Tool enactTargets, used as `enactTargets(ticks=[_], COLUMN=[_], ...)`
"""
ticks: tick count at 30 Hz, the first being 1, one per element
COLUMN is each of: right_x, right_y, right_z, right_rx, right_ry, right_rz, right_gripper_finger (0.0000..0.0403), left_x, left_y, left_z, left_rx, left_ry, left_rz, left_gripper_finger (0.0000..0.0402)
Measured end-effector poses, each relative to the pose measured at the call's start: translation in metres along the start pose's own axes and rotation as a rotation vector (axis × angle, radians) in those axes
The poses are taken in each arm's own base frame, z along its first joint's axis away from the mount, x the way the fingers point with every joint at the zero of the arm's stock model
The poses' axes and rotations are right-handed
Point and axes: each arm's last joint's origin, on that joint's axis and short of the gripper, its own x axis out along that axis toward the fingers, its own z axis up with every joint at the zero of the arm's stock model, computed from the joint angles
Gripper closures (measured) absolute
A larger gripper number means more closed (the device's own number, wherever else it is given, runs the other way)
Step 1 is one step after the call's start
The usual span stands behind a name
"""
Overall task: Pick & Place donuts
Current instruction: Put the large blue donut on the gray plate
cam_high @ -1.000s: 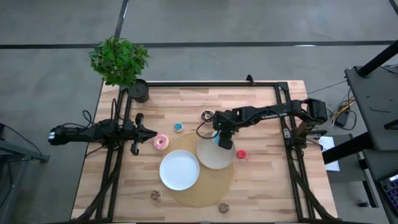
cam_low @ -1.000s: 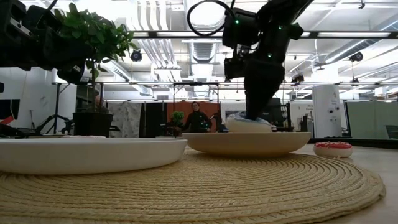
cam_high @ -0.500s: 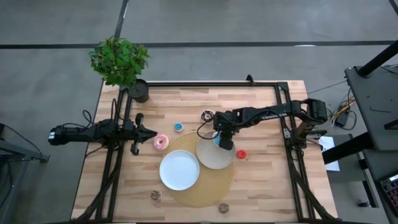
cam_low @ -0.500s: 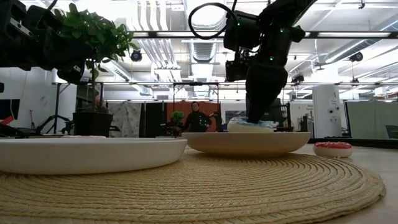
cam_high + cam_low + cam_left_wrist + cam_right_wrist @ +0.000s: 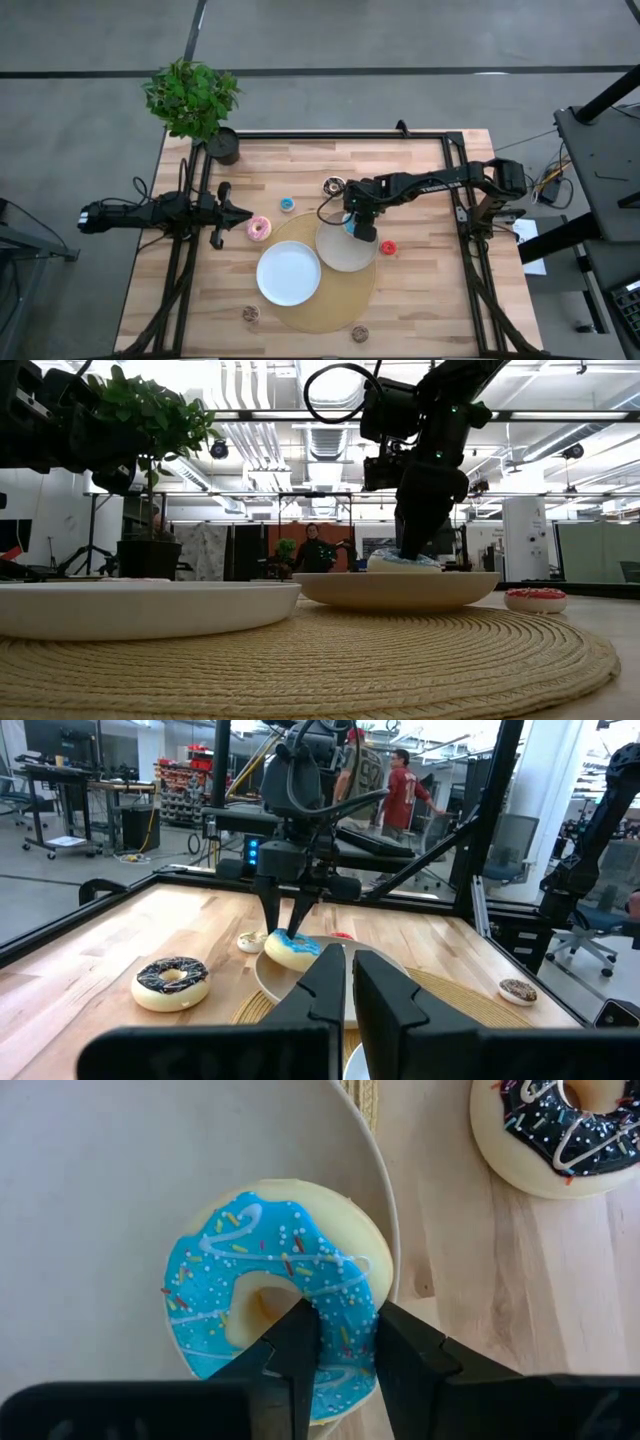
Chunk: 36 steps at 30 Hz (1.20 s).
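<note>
Beige plate (image 5: 120, 1190), blue donut (image 5: 275, 1295) pinched in right claw (image 5: 345, 1355)

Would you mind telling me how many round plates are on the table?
2: a white plate on the left side of the woven mat, and a beige plate toward its right, holding the blue-sprinkled donut.
</note>
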Motion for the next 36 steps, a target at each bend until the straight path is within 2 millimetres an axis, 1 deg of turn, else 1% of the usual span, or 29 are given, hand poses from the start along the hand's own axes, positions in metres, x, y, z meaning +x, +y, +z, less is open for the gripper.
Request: enactTargets(ticks=[16,30,36], right_x=[0.0007,0.0007,0.0007], right_y=[-0.0001,-0.0001,-0.0002], right_z=[-0.0002,-0.0001,-0.0001], right_rx=[0.0,0.0,0.0], right_ry=[-0.002,-0.002,-0.002], right_rz=[-0.001,-0.001,-0.002], right_gripper_finger=[0.0328,0.0274,0.0259], left_x=[0.0,0.0,0.0], left_y=[0.0,0.0,0.0], left_z=[0.0,0.0,0.0], left_rx=[0.0,0.0,0.0], left_ry=[0.0,0.0,0.0], left_rz=[0.0,0.0,0.0], left_gripper_finger=[0.0402,0.0402,0.0402])
